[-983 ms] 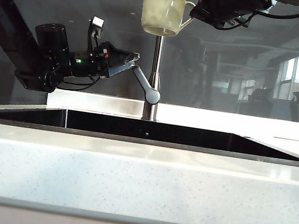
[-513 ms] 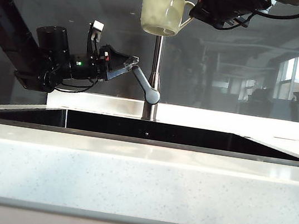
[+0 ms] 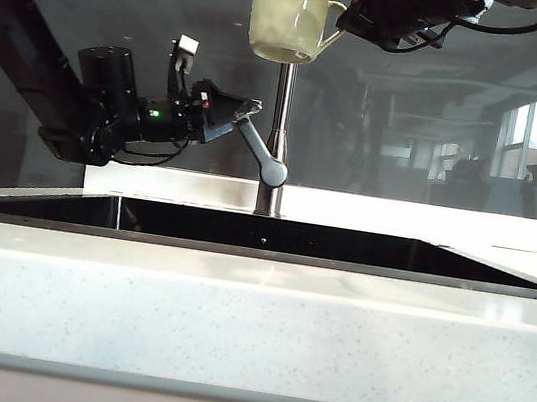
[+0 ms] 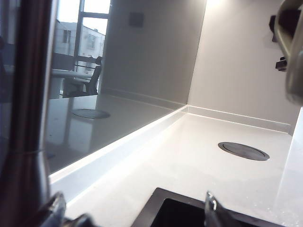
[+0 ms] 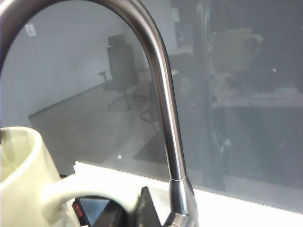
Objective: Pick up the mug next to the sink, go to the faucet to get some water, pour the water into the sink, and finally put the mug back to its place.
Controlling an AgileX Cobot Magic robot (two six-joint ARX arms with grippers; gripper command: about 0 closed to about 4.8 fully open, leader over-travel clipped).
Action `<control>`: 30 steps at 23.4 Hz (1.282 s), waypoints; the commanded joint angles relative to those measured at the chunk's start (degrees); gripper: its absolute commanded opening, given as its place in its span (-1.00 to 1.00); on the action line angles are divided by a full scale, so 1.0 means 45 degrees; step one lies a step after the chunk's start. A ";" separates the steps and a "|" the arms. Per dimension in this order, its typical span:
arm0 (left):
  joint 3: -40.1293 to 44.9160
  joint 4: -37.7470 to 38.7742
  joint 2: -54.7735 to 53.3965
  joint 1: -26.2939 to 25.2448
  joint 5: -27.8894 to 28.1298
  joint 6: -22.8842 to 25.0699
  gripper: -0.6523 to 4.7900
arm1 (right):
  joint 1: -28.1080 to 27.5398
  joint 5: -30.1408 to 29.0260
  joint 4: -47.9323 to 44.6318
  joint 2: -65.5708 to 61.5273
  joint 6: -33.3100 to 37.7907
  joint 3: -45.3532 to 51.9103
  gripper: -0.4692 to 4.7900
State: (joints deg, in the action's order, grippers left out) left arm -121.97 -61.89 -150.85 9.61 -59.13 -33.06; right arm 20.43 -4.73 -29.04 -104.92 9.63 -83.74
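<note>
The cream mug point(image 3: 288, 14) hangs upright high above the sink point(image 3: 264, 233), its mouth up under the spout. My right gripper point(image 3: 345, 15) is shut on its loop handle point(image 5: 85, 189), and the mug body point(image 5: 19, 179) fills that view's corner beside the faucet's gooseneck point(image 5: 161, 104). The faucet's stem point(image 3: 283, 102) rises behind the basin, with its lever point(image 3: 259, 149) angled out to the left. My left gripper point(image 3: 248, 110) is open, its tips at the lever's upper end. In the left wrist view the fingertips point(image 4: 210, 208) stand wide apart, with only countertop and a sink corner point(image 4: 189, 213) showing between them.
A pale speckled countertop point(image 3: 249, 330) runs in front of the sink, with cabinet fronts below. Behind the faucet stands a dark glossy backsplash point(image 3: 464, 109). A round dark disc point(image 4: 243, 151) is set in the counter beyond the basin.
My left gripper has shifted a little right along the lever's end. The mug has edged slightly left. The lever looks unmoved.
</note>
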 commanded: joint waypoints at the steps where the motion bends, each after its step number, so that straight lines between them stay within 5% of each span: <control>1: -0.0053 -0.0155 0.0102 0.0092 -0.0418 -0.0039 0.58 | 0.0019 0.0034 -0.0855 0.0199 0.0185 -0.0175 -0.84; 10: -0.0053 -0.0175 0.0102 0.0083 -0.1734 -0.0772 0.57 | 0.0019 0.0034 -0.0933 0.0199 0.0185 -0.0175 -0.84; 20: -0.0053 -0.0175 0.0102 0.0034 -0.1671 -0.0413 0.57 | 0.0019 0.0034 -0.0933 0.0199 0.0185 -0.0175 -0.84; 30: -0.0049 -0.0044 0.0102 -0.0131 0.0913 0.0976 0.57 | 0.0019 0.0034 -0.0937 0.0199 0.0180 -0.0175 -0.84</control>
State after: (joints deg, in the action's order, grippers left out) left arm -121.95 -61.82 -150.85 9.19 -57.43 -29.45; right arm 20.38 -4.71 -29.02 -104.92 9.58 -83.74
